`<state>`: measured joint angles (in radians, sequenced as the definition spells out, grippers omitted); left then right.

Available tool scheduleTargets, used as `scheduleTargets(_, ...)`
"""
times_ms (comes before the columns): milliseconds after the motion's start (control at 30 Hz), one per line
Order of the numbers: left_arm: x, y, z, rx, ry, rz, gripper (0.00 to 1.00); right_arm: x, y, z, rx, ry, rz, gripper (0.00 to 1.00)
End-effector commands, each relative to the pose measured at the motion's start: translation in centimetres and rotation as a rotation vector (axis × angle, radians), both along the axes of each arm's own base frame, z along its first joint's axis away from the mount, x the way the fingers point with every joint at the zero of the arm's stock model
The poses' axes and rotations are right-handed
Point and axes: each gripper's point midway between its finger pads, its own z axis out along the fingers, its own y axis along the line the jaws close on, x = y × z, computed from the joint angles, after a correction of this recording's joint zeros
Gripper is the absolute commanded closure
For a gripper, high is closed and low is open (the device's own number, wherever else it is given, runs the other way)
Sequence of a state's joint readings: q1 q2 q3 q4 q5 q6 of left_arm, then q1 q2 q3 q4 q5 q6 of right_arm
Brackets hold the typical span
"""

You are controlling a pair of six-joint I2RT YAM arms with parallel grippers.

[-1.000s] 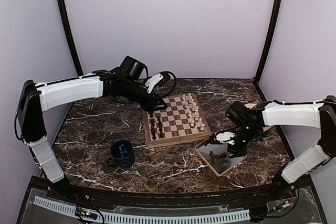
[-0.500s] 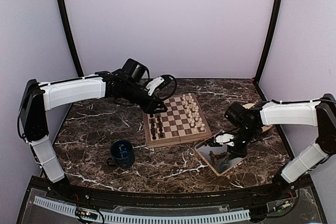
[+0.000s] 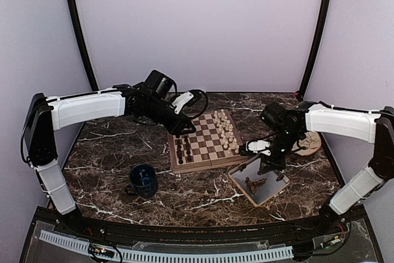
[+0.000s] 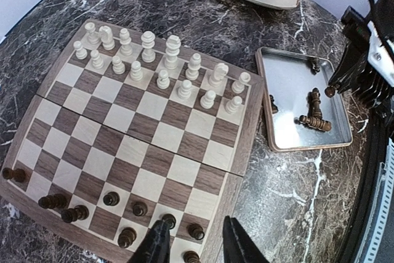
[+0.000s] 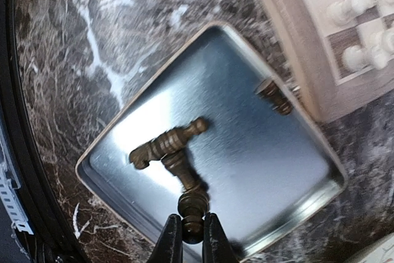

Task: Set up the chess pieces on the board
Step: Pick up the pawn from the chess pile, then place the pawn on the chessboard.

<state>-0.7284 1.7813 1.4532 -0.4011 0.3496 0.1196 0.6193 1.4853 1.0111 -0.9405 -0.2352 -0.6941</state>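
Partly blocked in the right wrist view: cannot separate the lower end of the dark piece (image 5: 192, 206) clamped in the right pincer (image 5: 192, 225) from two more lying crossed beneath it in the tray (image 5: 258, 152). Spotted another against the tray rim beside the board (image 5: 298, 47), half in shadow. Lost part of the plate (image 3: 311, 143) behind the right arm (image 3: 338, 129); lost the nearest dark pieces (image 4: 111, 199) under the bottom edge of the left wrist view. Found the left pincer (image 4: 195, 223) with fingers apart, nothing between, poised over the board's left side among the dark rows. Logged white pieces (image 4: 163, 69) in two rows along the right side, middle squares bare. Marked open table (image 3: 203, 198) near the board, mug (image 3: 143, 180) well left of the tray, tray just off the board's near-right corner. Against a second ago: saw right pincer spread and low in the tray then, shut and raised now; left arm (image 3: 86, 106) barely shifted.
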Motion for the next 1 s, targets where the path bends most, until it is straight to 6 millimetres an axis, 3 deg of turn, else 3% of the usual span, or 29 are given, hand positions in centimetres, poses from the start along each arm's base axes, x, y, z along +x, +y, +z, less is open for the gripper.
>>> scheduleTargets(0,1.3,1.3,3.5,-0.004,-0.109,0.096,0.68,5.0,3.4,3.6,0.086,-0.112,-0.054,0.97)
scheduleTargets(200,2.8,3.1,5.8,-0.012,-0.177,0.223,0.68,9.7,8.8,6.7,0.187,-0.139,-0.077,0.96)
scheduleTargets(400,4.6,6.3,8.9,-0.059,-0.257,0.365,0.68,14.2,13.5,6.3,0.156,-0.209,-0.088,0.96)
scheduleTargets(667,6.0,9.3,11.6,-0.184,-0.273,0.455,0.68,16.7,19.0,3.0,0.102,-0.209,-0.049,0.96)
scheduleTargets(967,6.1,9.7,11.9,-0.195,-0.275,0.457,0.68,20.0,22.4,-0.5,0.08,-0.252,-0.057,0.95)
